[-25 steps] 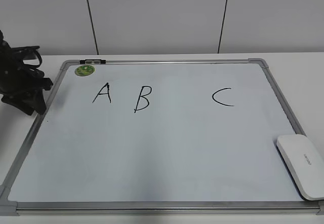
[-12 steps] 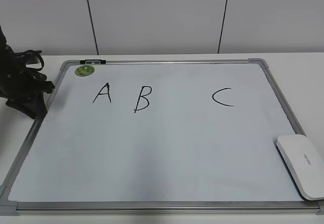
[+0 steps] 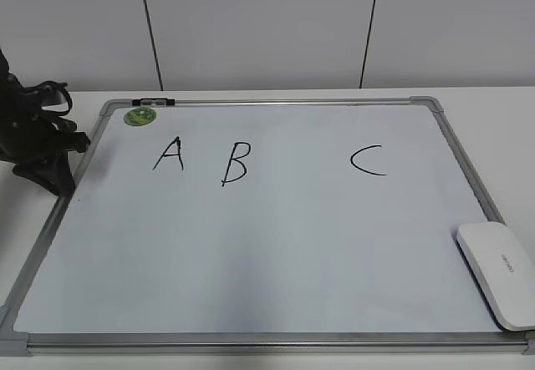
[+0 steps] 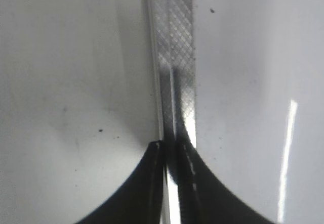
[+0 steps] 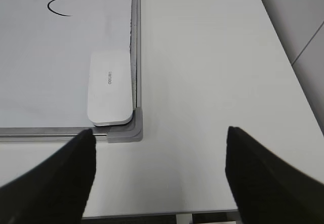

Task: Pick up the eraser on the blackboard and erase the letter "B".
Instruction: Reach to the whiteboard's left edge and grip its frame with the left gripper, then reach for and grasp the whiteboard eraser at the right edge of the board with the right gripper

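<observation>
The blackboard [image 3: 276, 253] is a white board in a silver frame, lying flat on the table. The letter "B" [image 3: 235, 163] is drawn in black between "A" [image 3: 170, 154] and "C" [image 3: 368, 160]. The white eraser [image 3: 497, 274] lies on the board's near right corner, and the right wrist view [image 5: 109, 86] shows it too. My left gripper [image 3: 60, 182] sits at the board's left edge, its jaws [image 4: 172, 145] closed on the frame strip [image 4: 174, 42]. My right gripper [image 5: 159, 148] is open and empty over the table, off the board's corner and short of the eraser.
A round green magnet [image 3: 140, 116] sits at the board's far left corner, beside a black clip [image 3: 153, 101] on the top frame. The grey corner piece [image 5: 126, 130] lies just by the eraser. The table's front edge [image 5: 162, 215] is close under my right gripper.
My left arm has shifted slightly at the board's left edge. The eraser and the board have not moved.
</observation>
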### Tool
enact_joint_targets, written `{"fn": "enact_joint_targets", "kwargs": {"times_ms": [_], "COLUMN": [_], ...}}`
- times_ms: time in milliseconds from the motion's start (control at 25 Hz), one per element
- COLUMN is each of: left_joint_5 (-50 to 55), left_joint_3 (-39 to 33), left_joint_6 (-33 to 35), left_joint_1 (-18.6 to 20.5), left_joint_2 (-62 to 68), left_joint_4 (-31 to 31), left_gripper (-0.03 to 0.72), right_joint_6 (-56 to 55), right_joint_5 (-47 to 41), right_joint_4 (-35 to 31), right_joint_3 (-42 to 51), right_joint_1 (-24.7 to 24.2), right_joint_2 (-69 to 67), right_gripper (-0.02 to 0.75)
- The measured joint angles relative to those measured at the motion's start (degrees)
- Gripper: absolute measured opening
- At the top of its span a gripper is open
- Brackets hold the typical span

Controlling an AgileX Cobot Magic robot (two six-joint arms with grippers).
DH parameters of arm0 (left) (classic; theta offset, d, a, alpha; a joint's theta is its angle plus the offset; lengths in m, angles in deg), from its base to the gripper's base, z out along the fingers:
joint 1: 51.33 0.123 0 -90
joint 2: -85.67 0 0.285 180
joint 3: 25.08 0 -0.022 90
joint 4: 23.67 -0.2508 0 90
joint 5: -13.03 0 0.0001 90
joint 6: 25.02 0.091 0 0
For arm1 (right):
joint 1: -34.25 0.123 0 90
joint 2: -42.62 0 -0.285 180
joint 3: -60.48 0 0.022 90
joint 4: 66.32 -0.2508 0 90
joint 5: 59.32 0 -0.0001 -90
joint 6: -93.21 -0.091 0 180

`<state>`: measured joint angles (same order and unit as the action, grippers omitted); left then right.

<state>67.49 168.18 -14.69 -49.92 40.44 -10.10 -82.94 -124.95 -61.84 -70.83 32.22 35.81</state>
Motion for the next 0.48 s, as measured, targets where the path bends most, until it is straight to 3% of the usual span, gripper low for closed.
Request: {"fn": "enact_joint_targets", "kwargs": {"times_ms": [480], "left_joint_5": [0.04], "left_joint_3": [0.00], "left_joint_6": [-0.11], "left_joint_1": [0.00], "left_joint_2": [0.00], "left_joint_4": [0.02], "left_gripper": [0.049], "right_joint_6": [0.00], "right_joint_5": [0.00], "right_joint_4": [0.00], "right_joint_3": [0.00], "right_joint_1": [0.00], "right_joint_2": [0.00], "right_gripper": [0.592]}}
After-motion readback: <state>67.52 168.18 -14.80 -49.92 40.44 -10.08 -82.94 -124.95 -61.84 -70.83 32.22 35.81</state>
